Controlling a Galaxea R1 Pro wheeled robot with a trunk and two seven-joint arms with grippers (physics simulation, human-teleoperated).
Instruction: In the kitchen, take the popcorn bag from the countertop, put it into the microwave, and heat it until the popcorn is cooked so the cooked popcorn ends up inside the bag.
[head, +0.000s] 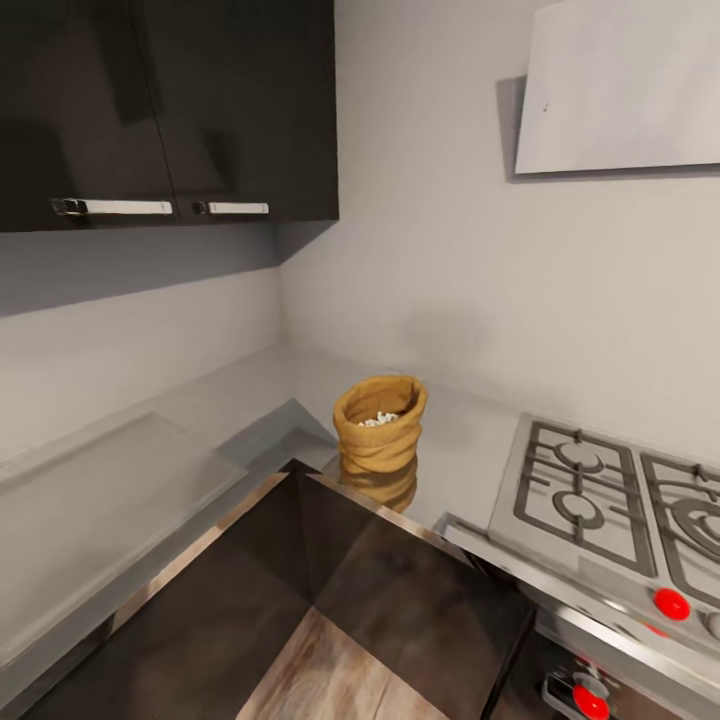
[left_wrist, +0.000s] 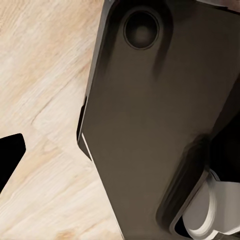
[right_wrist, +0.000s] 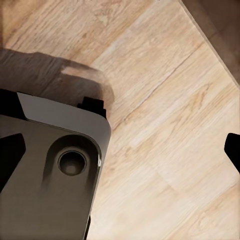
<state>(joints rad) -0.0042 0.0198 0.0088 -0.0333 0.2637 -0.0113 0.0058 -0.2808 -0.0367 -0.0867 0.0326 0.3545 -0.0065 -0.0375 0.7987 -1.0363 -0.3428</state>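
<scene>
The popcorn bag (head: 380, 422) stands upright in the inner corner of the countertop (head: 130, 480), just left of the gas hob (head: 600, 500), its rolled rim open with pale kernels (head: 378, 419) showing, so you can take it from above. Your wrist cameras look down over the wood floor (right_wrist: 165, 130) and the robot's dark base (left_wrist: 150, 125), which suggests both arms hang low. Only dark fingertip edges show, so I cannot tell whether the fingers are spread or pressed together.

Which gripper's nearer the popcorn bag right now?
Neither clearly: left gripper and right gripper both hang low over the wood floor beside the robot's base, well below the popcorn bag on the countertop.
</scene>
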